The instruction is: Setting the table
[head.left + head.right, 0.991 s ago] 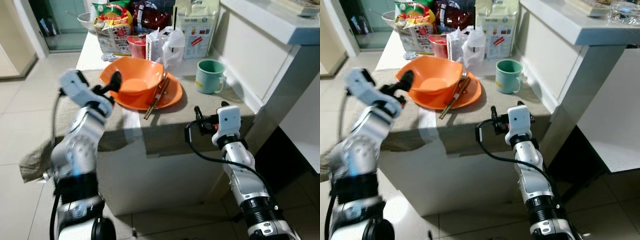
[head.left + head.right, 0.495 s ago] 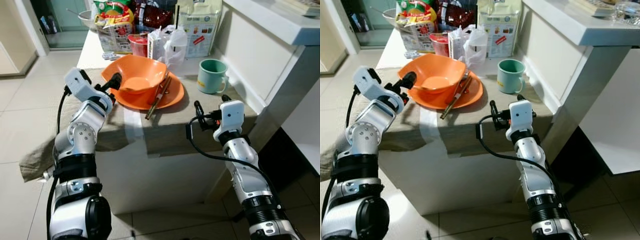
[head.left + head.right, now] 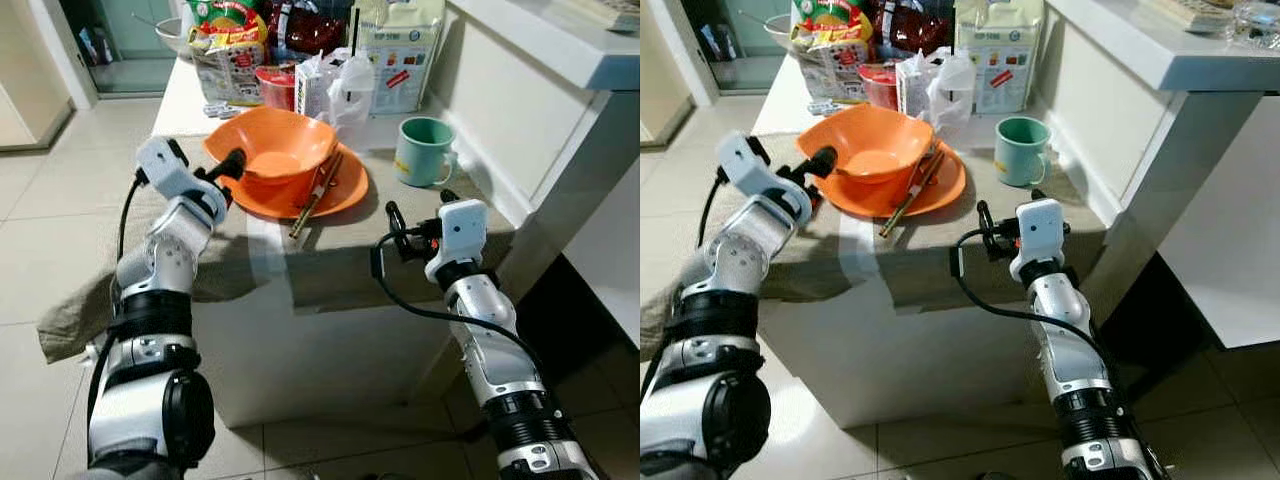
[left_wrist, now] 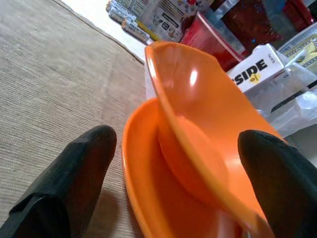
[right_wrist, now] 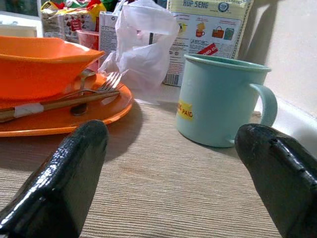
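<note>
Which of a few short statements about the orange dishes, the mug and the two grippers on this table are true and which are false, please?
1. The orange plastic bowl sits on the round orange plate. True.
2. The pale green ceramic mug lies tipped on its side. False: it stands upright.
3. The left gripper has its fingers open on either side of the bowl's rim. True.
4. The right gripper is shut on the mug's handle. False: its fingers are open, short of the mug.
5. Wooden chopsticks and a metal fork rest on the plate. True.
</note>
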You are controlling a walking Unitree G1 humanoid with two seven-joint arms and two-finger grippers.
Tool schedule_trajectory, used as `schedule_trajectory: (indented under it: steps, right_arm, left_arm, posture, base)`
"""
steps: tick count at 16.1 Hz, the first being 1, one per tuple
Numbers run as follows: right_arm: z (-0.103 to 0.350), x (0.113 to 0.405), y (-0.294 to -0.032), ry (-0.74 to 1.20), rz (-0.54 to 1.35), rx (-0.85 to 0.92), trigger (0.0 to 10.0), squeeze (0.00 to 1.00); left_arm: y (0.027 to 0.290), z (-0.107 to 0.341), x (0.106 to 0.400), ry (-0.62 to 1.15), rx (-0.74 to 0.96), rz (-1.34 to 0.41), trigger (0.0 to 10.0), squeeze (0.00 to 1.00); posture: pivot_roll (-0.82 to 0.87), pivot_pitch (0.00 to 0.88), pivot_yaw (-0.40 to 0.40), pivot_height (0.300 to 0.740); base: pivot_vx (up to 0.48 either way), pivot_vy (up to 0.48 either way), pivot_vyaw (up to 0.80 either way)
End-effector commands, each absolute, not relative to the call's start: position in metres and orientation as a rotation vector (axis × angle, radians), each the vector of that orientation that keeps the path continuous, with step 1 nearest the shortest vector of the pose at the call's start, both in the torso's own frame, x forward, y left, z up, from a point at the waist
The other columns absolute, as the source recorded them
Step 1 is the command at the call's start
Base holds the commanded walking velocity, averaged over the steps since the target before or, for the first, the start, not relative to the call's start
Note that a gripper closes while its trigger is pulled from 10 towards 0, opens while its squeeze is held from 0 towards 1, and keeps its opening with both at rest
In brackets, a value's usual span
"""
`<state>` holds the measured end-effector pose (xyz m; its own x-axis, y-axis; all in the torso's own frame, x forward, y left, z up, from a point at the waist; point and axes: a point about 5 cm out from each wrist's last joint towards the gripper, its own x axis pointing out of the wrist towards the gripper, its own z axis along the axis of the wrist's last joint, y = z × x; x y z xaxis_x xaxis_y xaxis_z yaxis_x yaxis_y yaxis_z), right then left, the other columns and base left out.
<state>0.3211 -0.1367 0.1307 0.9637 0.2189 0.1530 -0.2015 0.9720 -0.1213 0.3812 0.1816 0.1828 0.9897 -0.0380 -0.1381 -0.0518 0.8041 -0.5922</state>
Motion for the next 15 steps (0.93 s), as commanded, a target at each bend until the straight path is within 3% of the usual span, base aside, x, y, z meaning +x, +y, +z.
schedule_trajectory:
  steps: [1, 2, 3, 4, 5, 15]
  right_arm:
    - [0.132, 0.320, -0.136, -0.164, 0.214, -0.097, 10.0, 0.00]
    - [0.132, 0.320, -0.136, -0.162, 0.216, -0.097, 10.0, 0.00]
    - [0.132, 0.320, -0.136, -0.161, 0.217, -0.097, 10.0, 0.00]
    - [0.131, 0.320, -0.136, -0.159, 0.218, -0.098, 10.0, 0.00]
    - [0.131, 0.320, -0.136, -0.155, 0.217, -0.098, 10.0, 0.00]
    - [0.128, 0.317, -0.135, -0.140, 0.223, -0.100, 10.0, 0.00]
  left_arm:
    - [0.177, 0.185, 0.384, 0.146, -0.611, -0.010, 10.0, 0.00]
    - [0.177, 0.186, 0.386, 0.142, -0.614, -0.011, 10.0, 0.00]
    - [0.177, 0.187, 0.387, 0.136, -0.613, -0.016, 5.3, 0.00]
    - [0.177, 0.188, 0.388, 0.132, -0.613, -0.019, 4.5, 0.00]
    - [0.176, 0.188, 0.389, 0.134, -0.625, -0.024, 0.0, 0.00]
    - [0.165, 0.180, 0.394, 0.238, -0.707, -0.066, 0.0, 0.00]
  posture:
    - [-0.12, 0.025, 0.015, 0.740]
    - [-0.12, 0.028, 0.017, 0.740]
    - [-0.12, 0.028, 0.017, 0.740]
    - [-0.12, 0.029, 0.018, 0.740]
    - [-0.12, 0.029, 0.018, 0.740]
    - [-0.13, 0.038, 0.023, 0.740]
  base:
    - [0.000, 0.000, 0.00]
    - [0.000, 0.000, 0.00]
    - [0.000, 0.000, 0.00]
    - [0.000, 0.000, 0.00]
    - [0.000, 0.000, 0.00]
    - [0.000, 0.000, 0.00]
